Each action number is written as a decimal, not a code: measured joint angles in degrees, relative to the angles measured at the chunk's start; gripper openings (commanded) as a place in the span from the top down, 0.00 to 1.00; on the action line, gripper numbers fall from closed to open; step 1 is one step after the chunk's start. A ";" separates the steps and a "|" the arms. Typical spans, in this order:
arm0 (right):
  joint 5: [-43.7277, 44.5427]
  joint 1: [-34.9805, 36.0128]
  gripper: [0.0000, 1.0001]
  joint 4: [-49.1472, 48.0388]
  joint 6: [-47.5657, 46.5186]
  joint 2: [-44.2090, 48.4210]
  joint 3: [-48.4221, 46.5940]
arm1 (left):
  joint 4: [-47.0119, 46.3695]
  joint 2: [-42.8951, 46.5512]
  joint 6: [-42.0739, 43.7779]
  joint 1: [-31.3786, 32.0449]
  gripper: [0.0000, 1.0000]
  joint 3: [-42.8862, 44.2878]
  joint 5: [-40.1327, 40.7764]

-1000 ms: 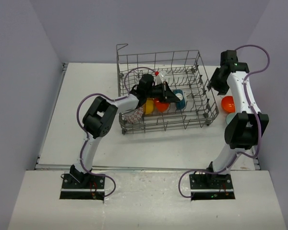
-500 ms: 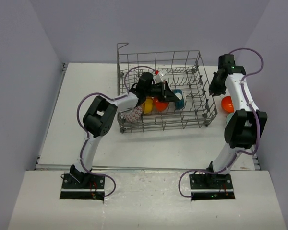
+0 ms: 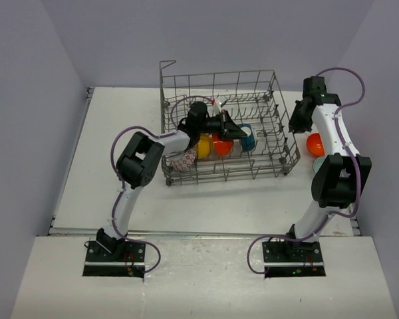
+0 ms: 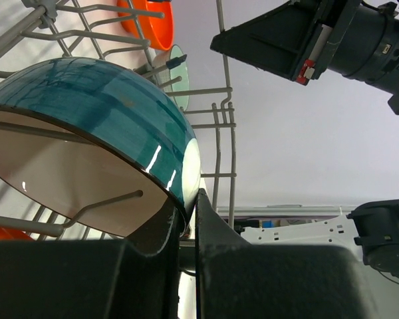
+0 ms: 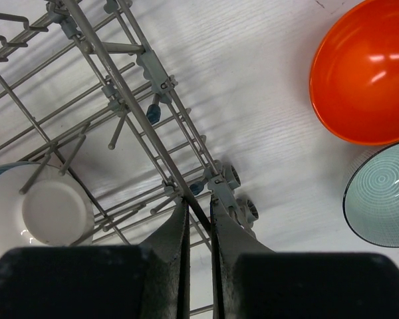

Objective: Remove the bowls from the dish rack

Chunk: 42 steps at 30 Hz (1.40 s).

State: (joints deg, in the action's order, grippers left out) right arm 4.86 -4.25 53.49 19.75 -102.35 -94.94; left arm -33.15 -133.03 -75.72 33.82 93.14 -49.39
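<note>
left jaws: gripping teal bowl (image 4: pixel 106 100) rim | right jaws: gripping dish rack (image 5: pixel 123 90) wire

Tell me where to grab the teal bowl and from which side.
Pinch the thin rim, one finger inside and one outside, coming from the left. The teal bowl stands on edge between the rack tines with its opening facing left, so the rim is probably the only free hold; the left gripper is shut there.
</note>
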 measured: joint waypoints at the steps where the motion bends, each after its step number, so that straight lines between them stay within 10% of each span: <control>1: -0.04 0.00 1.00 0.04 0.02 0.00 0.00 | -0.26 0.00 -0.37 -0.07 1.00 -0.17 -0.07; 42: -6.69 0.39 1.00 0.79 1.11 -1.09 -0.92 | -12.15 0.26 -12.28 -3.56 1.00 -4.87 -4.35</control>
State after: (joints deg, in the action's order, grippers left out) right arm -1.83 -3.86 54.28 20.86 -103.44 -95.85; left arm -45.30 -132.77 -88.01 30.26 88.27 -53.74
